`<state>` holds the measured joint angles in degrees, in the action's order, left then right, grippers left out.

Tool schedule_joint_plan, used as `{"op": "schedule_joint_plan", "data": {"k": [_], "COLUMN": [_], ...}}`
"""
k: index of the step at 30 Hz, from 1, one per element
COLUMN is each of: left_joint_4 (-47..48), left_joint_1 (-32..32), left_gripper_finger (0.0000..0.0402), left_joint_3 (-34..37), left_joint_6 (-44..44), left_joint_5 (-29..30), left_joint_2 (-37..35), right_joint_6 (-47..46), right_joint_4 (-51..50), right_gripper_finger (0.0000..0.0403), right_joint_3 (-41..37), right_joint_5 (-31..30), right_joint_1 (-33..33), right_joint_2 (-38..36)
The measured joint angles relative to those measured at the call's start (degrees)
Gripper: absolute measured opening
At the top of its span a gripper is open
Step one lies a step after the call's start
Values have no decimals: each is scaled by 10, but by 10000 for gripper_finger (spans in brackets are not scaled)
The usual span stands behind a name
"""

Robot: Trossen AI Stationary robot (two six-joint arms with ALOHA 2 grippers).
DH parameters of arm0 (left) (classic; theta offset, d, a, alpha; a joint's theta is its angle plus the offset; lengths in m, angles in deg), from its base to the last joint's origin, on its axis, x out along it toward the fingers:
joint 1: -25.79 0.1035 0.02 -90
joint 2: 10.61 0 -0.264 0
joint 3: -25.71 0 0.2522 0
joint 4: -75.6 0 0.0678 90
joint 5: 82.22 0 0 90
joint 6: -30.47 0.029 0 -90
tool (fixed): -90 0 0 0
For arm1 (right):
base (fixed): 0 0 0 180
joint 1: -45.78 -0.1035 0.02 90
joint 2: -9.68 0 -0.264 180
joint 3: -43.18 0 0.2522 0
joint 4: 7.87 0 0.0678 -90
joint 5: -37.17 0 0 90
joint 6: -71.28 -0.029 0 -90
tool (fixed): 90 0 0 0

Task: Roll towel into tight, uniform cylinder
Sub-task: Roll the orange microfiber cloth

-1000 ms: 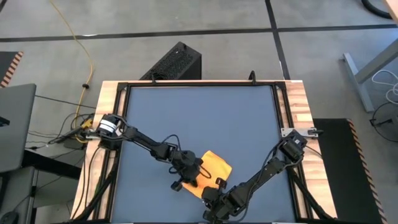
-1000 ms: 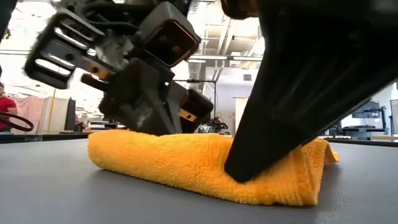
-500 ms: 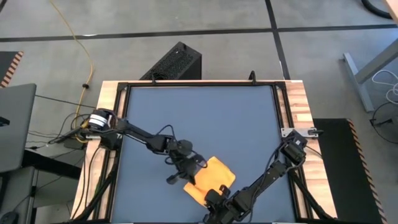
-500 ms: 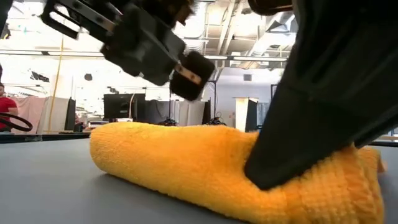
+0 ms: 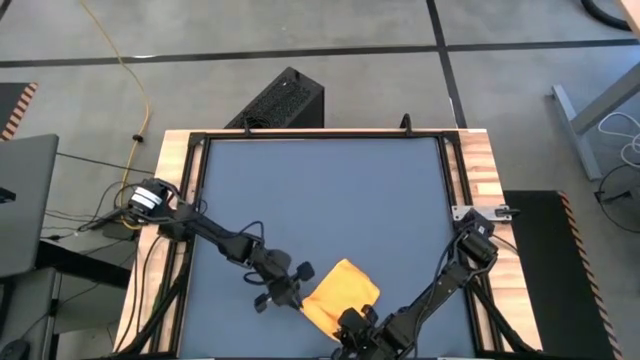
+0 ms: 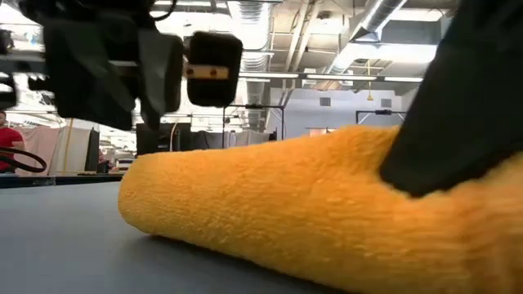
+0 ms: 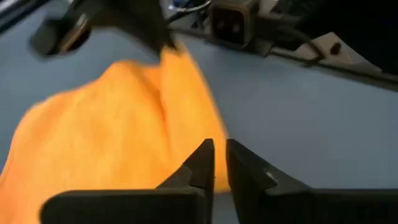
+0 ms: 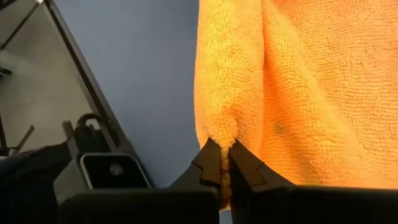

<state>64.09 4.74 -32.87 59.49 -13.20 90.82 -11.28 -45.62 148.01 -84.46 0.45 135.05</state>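
The yellow towel (image 5: 342, 290) lies as a loose, thick roll on the dark blue table near its near edge; in the low view its left end (image 6: 155, 216) rests on the tabletop. My right gripper (image 8: 222, 155) is at the roll's near end, shut on the cloth. My left gripper (image 7: 219, 163) hovers just left of the towel, off the cloth, with only a thin slit between its fingers and nothing in it. In the low view the left gripper (image 6: 196, 69) hangs above the roll's left end. My right gripper pinches a raised fold of the towel's near end (image 8: 222, 142) between its two fingers. It comes from the table's right side, slanting down. The rest of the towel lies on the table beyond the fingers, and the held end sits a little higher than the other end.
The table's wooden frame (image 5: 470, 180) runs round the blue top, and its near edge is close behind my right gripper. A black box (image 5: 280, 100) stands on the floor beyond the far edge. Bare tabletop (image 5: 320, 190) stretches toward the far side.
My left gripper has come up off the towel, drawn back toward the table's left and near edges, and rolled about its own line. The towel has slid and turned a little toward the near edge with my right gripper, its held end rising.
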Motion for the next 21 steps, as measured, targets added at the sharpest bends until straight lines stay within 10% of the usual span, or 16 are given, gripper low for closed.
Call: {"op": "schedule_joint_plan", "data": {"k": [12,21], "left_joint_4": [-22,-60], "left_joint_1": [-24,-25], "left_gripper_finger": [192,208], "left_joint_3": [0,-5], "left_joint_6": [-33,-62], "left_joint_5": [110,104], "left_joint_2": [0,32], "right_joint_6": [-47,-149], "right_joint_4": [-16,-45], "right_gripper_finger": [23,23], "right_joint_3": [0,0], "right_joint_5": [0,16], "right_joint_1": [2,2], "right_joint_2": [0,0]}}
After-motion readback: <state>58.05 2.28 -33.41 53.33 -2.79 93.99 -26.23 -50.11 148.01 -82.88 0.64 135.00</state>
